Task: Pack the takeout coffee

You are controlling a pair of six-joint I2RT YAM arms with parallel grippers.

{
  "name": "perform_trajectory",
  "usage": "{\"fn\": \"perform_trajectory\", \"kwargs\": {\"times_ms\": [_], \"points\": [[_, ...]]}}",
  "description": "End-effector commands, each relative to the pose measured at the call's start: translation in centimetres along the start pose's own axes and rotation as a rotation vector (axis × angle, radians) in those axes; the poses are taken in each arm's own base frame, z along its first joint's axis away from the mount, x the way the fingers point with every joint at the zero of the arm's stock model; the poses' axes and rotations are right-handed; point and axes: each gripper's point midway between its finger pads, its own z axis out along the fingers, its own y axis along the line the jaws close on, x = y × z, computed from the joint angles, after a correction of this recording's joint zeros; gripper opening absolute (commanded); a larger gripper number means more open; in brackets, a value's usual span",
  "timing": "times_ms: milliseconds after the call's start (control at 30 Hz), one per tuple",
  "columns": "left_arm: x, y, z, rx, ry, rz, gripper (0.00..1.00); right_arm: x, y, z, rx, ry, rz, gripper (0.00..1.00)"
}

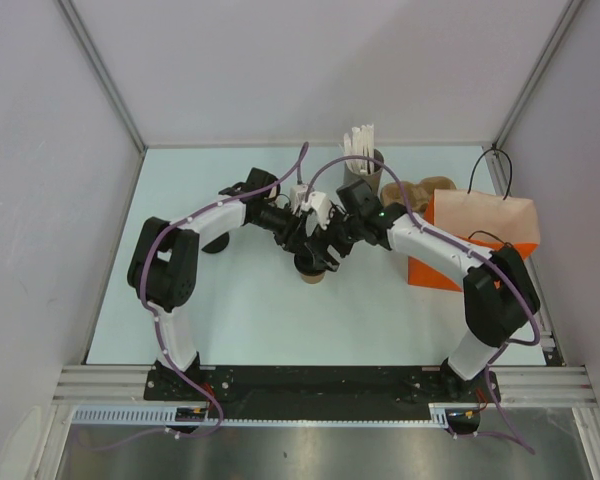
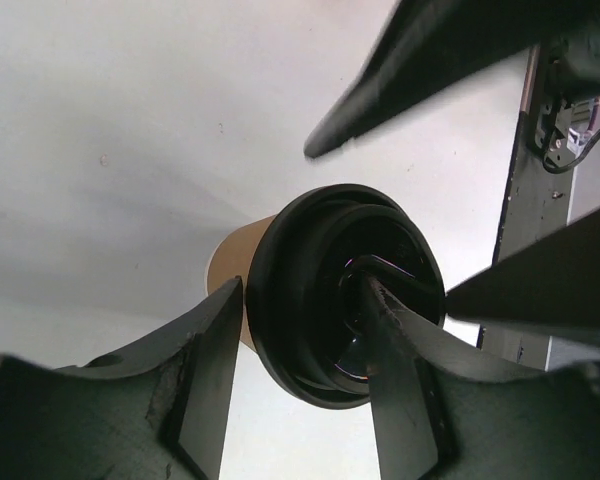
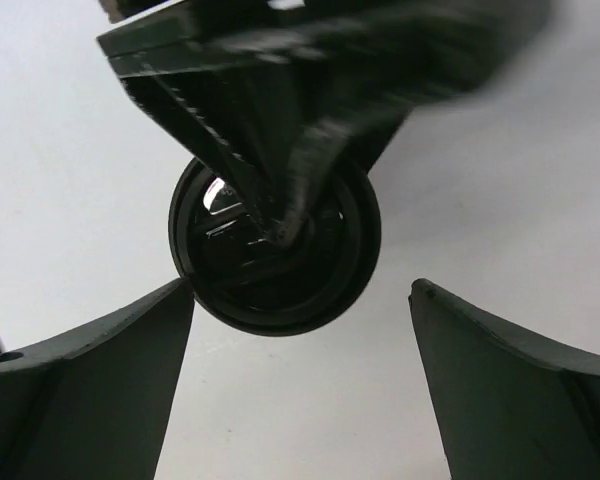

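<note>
The takeout coffee (image 1: 311, 273) is a tan cup with a black lid, standing mid-table between both arms. In the left wrist view the cup (image 2: 230, 262) and its lid (image 2: 310, 250) fill the centre. My left gripper (image 2: 302, 290) is half open at the lid, one finger outside the rim and the other in the lid's recess. From above, the left gripper (image 1: 305, 245) sits over the cup. My right gripper (image 3: 302, 290) is wide open and empty, with the lid (image 3: 325, 290) just beyond its fingertips. It (image 1: 332, 250) faces the cup from the right.
An orange paper bag (image 1: 485, 225) lies at the right beside the right arm. A cup of white stirrers (image 1: 363, 168) stands at the back. A tan cup carrier lies next to it. White walls enclose three sides.
</note>
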Motion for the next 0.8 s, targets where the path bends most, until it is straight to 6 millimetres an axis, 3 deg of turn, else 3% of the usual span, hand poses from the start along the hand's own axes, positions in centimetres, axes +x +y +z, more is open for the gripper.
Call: {"fn": "perform_trajectory", "kwargs": {"times_ms": [0, 433, 767], "points": [[9.3, 4.6, 0.9, -0.171, 0.265, -0.072, 0.56, -1.7, -1.1, -1.8, -0.047, -0.113, 0.096, 0.92], [8.4, 3.5, 0.9, -0.128, 0.225, -0.047, 0.65, -1.9, -1.3, -1.8, -0.083, -0.141, 0.175, 0.92], [8.1, 3.0, 0.7, -0.105, 0.206, -0.035, 0.66, -0.6, -2.8, 0.1, -0.056, -0.112, 0.282, 0.82]]}}
